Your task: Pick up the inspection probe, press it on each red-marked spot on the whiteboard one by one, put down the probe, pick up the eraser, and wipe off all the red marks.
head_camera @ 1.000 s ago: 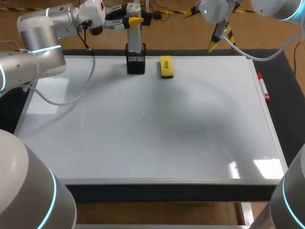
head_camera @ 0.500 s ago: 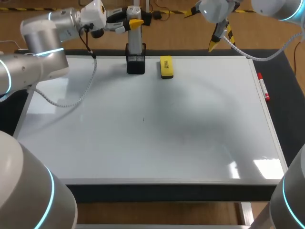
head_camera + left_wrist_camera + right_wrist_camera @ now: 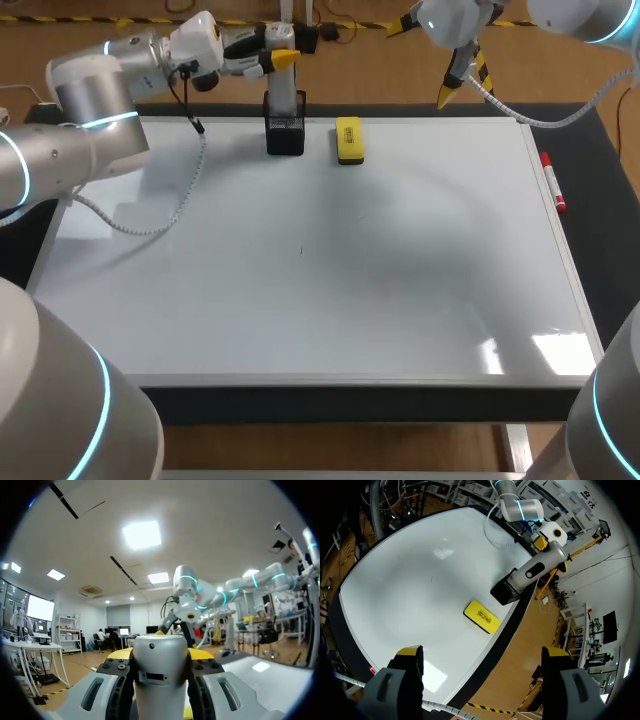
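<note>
My left gripper (image 3: 281,57) pinches the inspection probe (image 3: 284,92), which stands in the black holder (image 3: 285,136) at the whiteboard's (image 3: 320,290) far edge. The eraser (image 3: 348,140) lies beside it. My right gripper (image 3: 482,653) hangs spread.

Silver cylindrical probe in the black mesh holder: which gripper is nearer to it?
Left. The left gripper grips the silver cylindrical probe near its top, above the black mesh holder. The right gripper hangs open past the yellow block eraser, well apart from the probe.
</note>
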Robot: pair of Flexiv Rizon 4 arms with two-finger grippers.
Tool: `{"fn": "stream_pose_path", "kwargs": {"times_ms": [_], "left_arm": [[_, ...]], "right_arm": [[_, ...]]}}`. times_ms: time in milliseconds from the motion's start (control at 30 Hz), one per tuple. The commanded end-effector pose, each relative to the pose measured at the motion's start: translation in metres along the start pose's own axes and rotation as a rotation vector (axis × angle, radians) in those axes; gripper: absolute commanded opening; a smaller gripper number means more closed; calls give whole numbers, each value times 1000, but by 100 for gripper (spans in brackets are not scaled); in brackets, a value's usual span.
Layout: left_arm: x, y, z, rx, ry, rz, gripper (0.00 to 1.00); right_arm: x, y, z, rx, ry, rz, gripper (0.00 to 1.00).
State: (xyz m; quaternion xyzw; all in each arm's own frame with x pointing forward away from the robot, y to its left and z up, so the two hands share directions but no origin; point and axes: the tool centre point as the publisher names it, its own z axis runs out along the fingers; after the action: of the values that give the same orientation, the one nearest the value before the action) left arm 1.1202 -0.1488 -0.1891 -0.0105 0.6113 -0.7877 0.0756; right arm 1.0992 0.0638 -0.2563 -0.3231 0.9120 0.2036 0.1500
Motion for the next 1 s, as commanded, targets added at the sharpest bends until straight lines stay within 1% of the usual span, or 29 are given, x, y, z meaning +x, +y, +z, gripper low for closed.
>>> {"fn": "stream_pose_path", "kwargs": {"times_ms": [33,533,800,1000], "left_arm": [[-3,7,0,10,1,-2,0],[-8,31,-4,11,-4,-37,0],[-8,39,-7,5,9,-43,0],[-9,44,-9,9,4,-47,0]], "right_arm": [[0,0,-1,3,4,-1,100],[0,0,-1,3,4,-1,100],[0,0,-1,3,4,-1,100],[0,0,-1,3,4,-1,100]]}}
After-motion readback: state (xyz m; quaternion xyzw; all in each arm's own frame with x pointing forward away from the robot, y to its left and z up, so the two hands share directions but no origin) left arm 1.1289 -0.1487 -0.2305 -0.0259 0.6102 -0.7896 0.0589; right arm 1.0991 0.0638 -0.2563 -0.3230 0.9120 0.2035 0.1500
